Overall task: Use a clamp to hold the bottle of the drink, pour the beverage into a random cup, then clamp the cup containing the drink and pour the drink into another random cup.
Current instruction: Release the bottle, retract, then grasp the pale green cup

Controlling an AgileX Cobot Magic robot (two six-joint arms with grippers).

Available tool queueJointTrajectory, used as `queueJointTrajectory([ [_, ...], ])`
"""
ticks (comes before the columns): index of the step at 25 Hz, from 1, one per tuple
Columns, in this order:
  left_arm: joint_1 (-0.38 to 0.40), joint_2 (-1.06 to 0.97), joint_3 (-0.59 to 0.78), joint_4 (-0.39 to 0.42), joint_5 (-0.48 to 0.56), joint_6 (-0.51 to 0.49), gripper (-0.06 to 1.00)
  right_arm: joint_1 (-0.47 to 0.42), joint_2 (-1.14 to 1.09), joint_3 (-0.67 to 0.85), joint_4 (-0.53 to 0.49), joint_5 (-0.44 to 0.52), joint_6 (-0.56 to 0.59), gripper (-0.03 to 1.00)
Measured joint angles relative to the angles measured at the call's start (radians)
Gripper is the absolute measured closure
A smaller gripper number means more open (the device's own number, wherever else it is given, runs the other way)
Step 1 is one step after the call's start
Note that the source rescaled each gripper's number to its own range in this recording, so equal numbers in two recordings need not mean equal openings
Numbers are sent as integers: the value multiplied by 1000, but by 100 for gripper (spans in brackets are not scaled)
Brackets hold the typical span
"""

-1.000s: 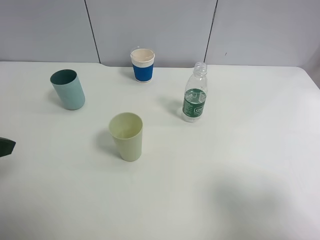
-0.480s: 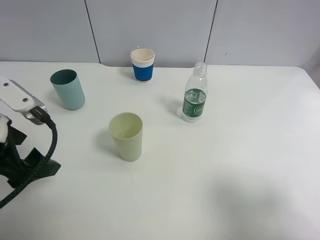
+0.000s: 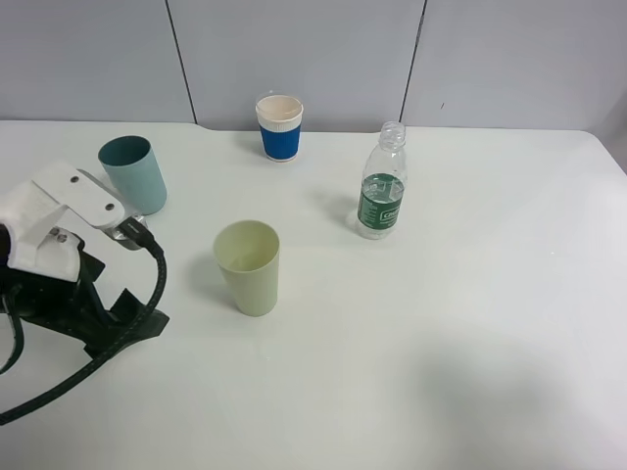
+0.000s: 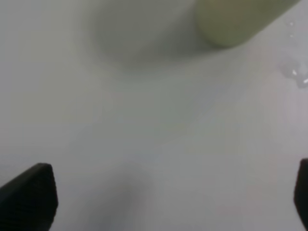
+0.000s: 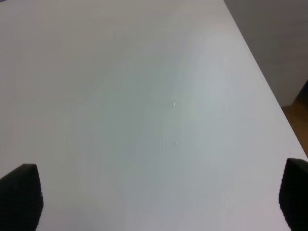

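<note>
Jaws wide; pale cup (image 4: 235, 20) blurred, cropped.

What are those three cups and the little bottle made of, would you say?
Teal cup: likely plastic, smooth, one even colour.
Yellow-green cup: likely plastic too, same plain matte look.
White cup with blue sleeve: probably paper, rolled rim.
Bottle: clear thin plastic, see-through, green printed label.

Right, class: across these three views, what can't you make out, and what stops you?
Yellow-green cup, left wrist view: blurred, and its rim is cut off by the frame edge.
Bottle label, exterior high view: print too small to read.
Right gripper: outside the exterior high view; fingertips cropped at the right wrist view's corners.
Left gripper: fingertips cropped likewise in the left wrist view.
</note>
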Motion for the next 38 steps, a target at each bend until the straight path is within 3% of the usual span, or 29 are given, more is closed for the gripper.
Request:
queueJointTrajectory([
  [9, 0, 145, 3, -32, -162, 0, -6, 0, 0, 0, 0, 0, 0, -3],
  [20, 0, 174, 3, -31, -185, 0, -6, 0, 0, 0, 0, 0, 0, -3],
  [26, 0, 173, 77, -27, -242, 0, -6, 0, 0, 0, 0, 0, 0, -3],
  [28, -18, 173, 102, -26, -263, 0, -6, 0, 0, 0, 0, 0, 0, -3],
  [34, -165, 173, 157, -30, -395, 0, -6, 0, 0, 0, 0, 0, 0, -3],
  [38, -186, 173, 163, -62, -457, 0, -6, 0, 0, 0, 0, 0, 0, -3],
])
